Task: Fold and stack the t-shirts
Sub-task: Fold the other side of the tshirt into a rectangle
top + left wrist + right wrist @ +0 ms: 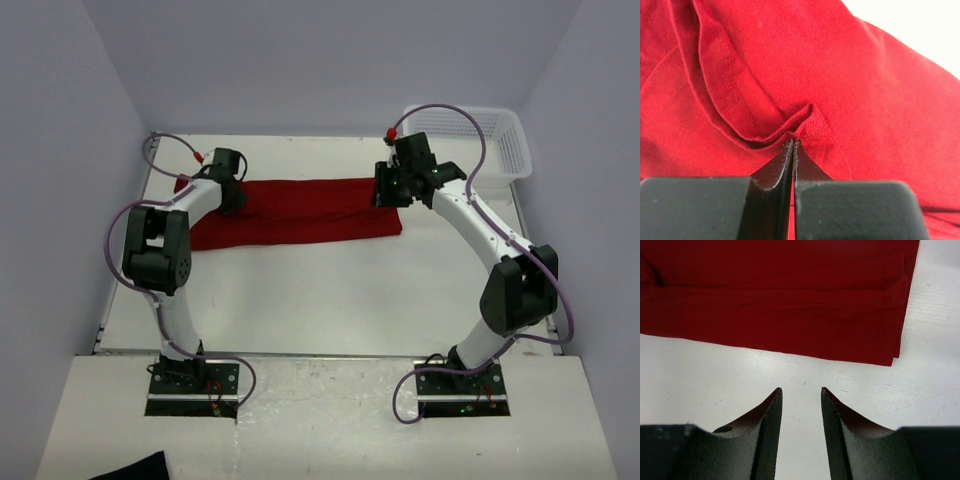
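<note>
The dark red t-shirt (300, 212) lies as a long folded strip across the back of the table. My left gripper (233, 196) sits on its left end. In the left wrist view the jaws (792, 143) are shut, pinching a raised fold of the red cloth (805, 60) by a hem. My right gripper (389, 188) hovers at the shirt's right end. In the right wrist view it (800, 390) is open and empty over the white table, just short of the shirt's folded edge (790, 315) and its corner.
A white mesh basket (470, 138) stands at the back right corner, behind the right arm. A black cloth scrap (135, 469) lies on the near ledge at the bottom left. Grey walls close in the table on three sides.
</note>
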Controlling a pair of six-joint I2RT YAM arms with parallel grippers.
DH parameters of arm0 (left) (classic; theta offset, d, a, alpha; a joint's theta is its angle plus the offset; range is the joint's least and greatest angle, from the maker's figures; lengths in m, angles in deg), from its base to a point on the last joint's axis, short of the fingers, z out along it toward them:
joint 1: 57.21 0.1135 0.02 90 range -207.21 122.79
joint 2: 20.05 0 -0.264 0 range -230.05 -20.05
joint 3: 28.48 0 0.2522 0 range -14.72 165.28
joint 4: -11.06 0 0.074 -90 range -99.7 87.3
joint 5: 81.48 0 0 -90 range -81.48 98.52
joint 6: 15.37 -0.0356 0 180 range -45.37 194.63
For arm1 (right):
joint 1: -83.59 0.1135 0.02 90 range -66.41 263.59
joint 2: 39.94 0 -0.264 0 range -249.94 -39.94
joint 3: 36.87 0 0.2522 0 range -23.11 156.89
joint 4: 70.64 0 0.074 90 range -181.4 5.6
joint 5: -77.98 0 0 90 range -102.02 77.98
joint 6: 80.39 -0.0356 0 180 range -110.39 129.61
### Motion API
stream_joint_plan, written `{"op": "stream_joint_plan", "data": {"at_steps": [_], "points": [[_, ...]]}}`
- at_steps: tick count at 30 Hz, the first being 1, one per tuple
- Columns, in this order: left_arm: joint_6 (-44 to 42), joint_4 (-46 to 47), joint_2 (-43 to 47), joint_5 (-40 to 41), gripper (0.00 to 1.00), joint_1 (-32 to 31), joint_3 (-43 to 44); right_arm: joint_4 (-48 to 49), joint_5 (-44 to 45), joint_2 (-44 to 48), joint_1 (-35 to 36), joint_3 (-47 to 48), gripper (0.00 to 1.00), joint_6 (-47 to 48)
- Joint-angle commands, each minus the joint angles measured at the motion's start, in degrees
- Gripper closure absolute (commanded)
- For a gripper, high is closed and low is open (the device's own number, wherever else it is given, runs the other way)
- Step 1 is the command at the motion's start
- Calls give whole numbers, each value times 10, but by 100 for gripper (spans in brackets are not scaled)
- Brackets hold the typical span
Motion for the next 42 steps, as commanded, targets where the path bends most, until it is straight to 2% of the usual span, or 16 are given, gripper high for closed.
{"op": "stream_joint_plan", "data": {"at_steps": [1, 4, 9, 13, 19, 31, 34, 35, 36, 42], "points": [[-18, 25, 0, 21, 100, 6, 33, 21, -13, -3, -1, -7, 62, -2], [-25, 4, -5, 24, 100, 7, 51, 22, -17, -1, -1, -12, 62, -2], [-26, 18, 9, 30, 69, 8, 34, 28, -23, 3, -1, -18, 62, -4], [-28, 11, -4, 30, 58, 8, 45, 32, -29, 5, -2, -23, 61, -6], [-26, 12, -30, 22, 54, 8, 62, 30, -27, 4, -1, -23, 62, -3], [-34, 17, -69, 3, 68, 8, 78, 34, -28, 2, -2, -24, 62, -5], [-34, 20, -69, 0, 81, 8, 75, 33, -28, -2, -1, -23, 62, -5], [-34, 19, -67, 1, 93, 8, 74, 33, -29, -2, -1, -24, 62, -5], [-34, 19, -65, 2, 98, 8, 73, 34, -29, -3, -1, -24, 62, -6], [-33, 20, -41, 10, 100, 8, 69, 37, -35, -7, 0, -27, 61, -9]]}}
